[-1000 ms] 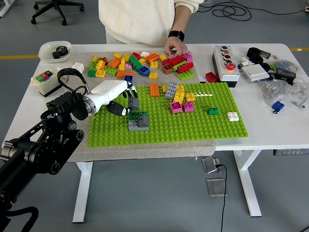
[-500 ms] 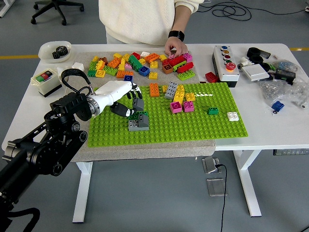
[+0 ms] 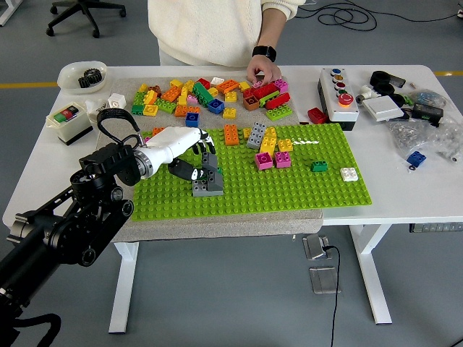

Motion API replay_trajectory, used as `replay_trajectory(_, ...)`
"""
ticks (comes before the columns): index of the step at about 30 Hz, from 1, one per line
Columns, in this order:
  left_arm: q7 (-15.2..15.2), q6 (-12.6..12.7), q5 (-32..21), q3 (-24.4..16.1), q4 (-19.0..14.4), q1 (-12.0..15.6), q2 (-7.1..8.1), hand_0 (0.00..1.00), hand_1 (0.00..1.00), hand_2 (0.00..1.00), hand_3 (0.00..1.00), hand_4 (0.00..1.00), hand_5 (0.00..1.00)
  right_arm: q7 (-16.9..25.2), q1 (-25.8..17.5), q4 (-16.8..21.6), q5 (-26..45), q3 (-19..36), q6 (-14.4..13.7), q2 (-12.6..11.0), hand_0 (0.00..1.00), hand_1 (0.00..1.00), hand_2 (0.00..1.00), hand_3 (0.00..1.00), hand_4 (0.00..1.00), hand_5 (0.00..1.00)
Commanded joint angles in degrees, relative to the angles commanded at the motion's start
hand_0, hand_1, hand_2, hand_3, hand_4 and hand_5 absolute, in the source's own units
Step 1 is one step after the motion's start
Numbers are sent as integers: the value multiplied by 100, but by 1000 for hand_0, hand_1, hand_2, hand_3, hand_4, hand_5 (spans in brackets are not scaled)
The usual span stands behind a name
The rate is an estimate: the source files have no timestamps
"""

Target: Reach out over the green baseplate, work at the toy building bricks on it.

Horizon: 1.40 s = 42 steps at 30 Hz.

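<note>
**Closing in on the grey brick stack**

Now I am bringing my white-shelled left hand (image 3: 187, 153) further right and down across the bright green studded baseplate (image 3: 289, 189), and compared with a second ago it is sitting almost on top of the small stack of grey and dark green toy bricks (image 3: 207, 181). A second ago my fingers and thumb were already around a grey brick just above the stack; now my dark fingertips (image 3: 210, 150) are hanging directly over its top edge and my thumb is reaching in at its left side. My fingers are curling loosely, and I am holding the grey brick between them and my thumb; whether it is already touching the stack, I cannot tell from up here.

For the task, I judge that the grasp is already made and setting the grey brick onto the stack is the step under way. The stack itself is not moving; it is standing where it was, near the left part of the baseplate.

Further right of my hand, the cluster of grey, yellow and pink bricks (image 3: 268, 147) is staying put. Beyond my hand, at the far side, a person's hand (image 3: 262, 71) with a black wristwatch is resting on the loose pile of coloured bricks (image 3: 206, 95). My right arm is not showing.
</note>
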Motion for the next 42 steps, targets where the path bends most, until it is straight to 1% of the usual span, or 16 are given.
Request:
replay_trajectory(14,-7,11,-62,26,96,-54,-20,622,577,535,534,560,84,0,10,0,2,-15,1,0,740,644,681,616,825,522)
replay_trajectory(26,-47,-37,-162,44,97,-86,-32,626,580,536,536,561,89,-6,21,0,7,-17,0,-8,740,644,681,615,823,522)
replay_trajectory(36,-72,-25,-233,37,149,-114,-40,626,579,536,537,560,89,-7,25,0,10,-16,-4,-4,740,644,681,615,823,523)
replay_trajectory(42,-62,-24,-221,15,113,-156,-36,626,580,537,535,560,89,-8,19,0,3,-7,-3,-8,740,644,681,614,822,523)
